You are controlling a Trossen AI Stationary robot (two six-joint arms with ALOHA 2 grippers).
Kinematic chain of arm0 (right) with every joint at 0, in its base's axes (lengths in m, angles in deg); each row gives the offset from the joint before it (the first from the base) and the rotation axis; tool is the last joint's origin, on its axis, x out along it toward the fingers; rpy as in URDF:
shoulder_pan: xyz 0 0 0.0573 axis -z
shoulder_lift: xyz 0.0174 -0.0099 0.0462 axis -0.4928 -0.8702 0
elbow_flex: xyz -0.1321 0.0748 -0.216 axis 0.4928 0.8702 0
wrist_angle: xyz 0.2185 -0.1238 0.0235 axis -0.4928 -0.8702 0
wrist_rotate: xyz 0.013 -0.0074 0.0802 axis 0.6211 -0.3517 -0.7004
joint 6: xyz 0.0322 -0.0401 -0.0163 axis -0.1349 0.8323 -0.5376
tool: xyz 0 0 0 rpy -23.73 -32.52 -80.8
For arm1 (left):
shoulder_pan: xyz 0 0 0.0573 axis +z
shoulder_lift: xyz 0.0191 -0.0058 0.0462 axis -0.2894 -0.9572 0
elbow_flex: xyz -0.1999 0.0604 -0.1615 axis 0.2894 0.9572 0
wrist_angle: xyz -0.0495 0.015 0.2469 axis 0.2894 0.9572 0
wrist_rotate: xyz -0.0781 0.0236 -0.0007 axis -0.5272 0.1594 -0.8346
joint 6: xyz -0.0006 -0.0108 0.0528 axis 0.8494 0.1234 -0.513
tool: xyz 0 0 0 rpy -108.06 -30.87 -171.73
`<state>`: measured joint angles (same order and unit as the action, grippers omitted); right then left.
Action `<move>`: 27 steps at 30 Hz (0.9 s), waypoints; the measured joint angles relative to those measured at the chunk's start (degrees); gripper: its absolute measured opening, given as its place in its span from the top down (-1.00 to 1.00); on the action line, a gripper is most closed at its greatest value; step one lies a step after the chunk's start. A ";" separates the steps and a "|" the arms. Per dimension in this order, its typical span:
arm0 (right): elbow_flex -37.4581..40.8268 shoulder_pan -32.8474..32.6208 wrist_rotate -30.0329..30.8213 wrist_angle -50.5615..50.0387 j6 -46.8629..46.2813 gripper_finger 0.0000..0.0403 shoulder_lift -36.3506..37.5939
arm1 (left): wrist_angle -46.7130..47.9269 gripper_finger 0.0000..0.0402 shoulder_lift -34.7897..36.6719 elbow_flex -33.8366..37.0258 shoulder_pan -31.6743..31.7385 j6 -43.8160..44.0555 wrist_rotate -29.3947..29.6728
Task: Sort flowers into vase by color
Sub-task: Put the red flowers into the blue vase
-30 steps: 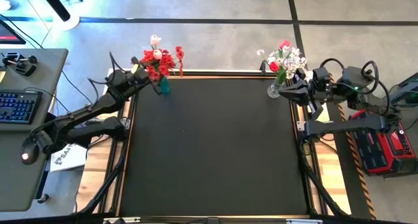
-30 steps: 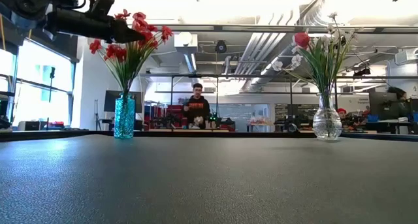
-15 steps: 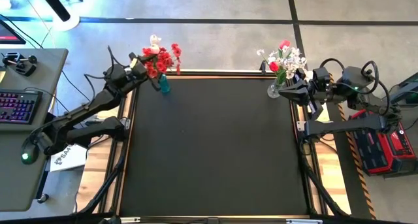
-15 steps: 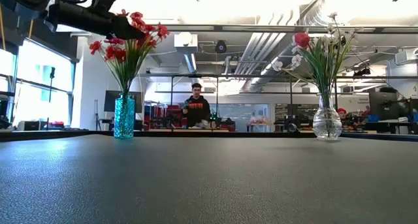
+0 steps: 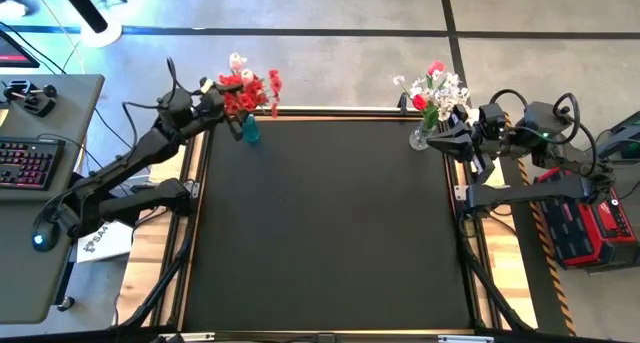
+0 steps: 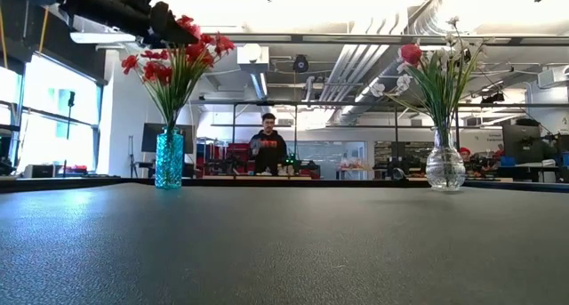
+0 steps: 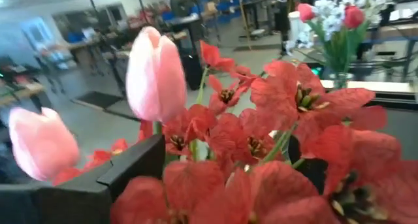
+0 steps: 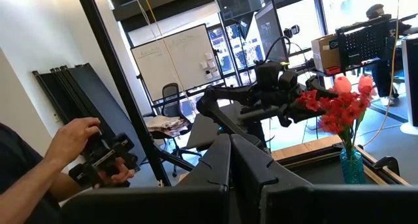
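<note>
Now the left pincer (image 5: 222,91), spread wide, hovers touching the red blooms (image 5: 247,91).

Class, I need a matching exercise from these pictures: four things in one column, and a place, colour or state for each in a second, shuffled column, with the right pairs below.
Things:
1. teal vase
2. clear glass vase
3. left gripper
4. right gripper

Descriptions:
A. shut, beside the glass vase
B. holds red blooms and pink tulips
C. open, at the red blooms
D. holds white blossoms

Pairs: 1-B, 2-D, 3-C, 4-A
</note>
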<state>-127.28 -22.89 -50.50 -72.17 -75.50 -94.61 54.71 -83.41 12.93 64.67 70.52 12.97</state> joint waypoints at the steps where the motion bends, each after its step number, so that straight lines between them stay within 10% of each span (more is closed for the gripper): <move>1: 0.00 -0.02 0.00 0.01 0.00 1.00 0.00 | 0.96 -0.56 0.02 -0.41 0.23 0.68 -0.39; 27: -0.01 0.00 0.00 0.02 0.00 1.00 -0.01 | 39.06 -0.56 -4.12 -25.30 5.90 4.11 -0.35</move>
<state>-127.29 -22.89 -50.50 -72.15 -75.50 -94.62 93.77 -87.54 -12.37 70.58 74.62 12.62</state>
